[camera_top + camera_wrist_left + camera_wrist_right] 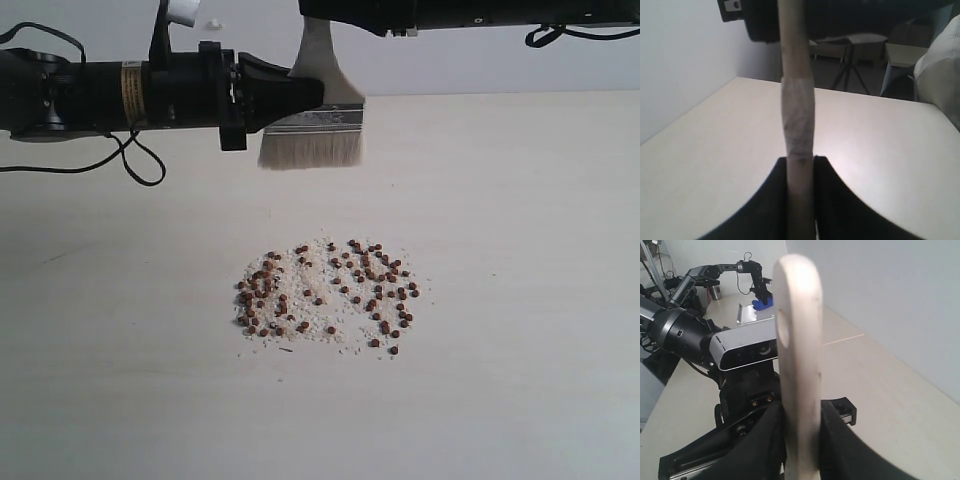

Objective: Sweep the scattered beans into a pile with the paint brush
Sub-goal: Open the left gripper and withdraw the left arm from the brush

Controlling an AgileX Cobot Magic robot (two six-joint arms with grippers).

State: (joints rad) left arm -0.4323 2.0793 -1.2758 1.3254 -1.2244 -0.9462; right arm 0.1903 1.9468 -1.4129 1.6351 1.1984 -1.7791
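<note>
Two grippers hold one paint brush [314,118] up in air. Left gripper [305,95] pinches it tight just above silver band. Right gripper [801,412] squeezes wooden handle near hole at end. Bristles [310,150] point down, not touching table [530,330]. Beans [330,290] lie in loose flat patch on table, mixed with white crumbs [312,272], nearer camera than brush, well apart from bristles.
</note>
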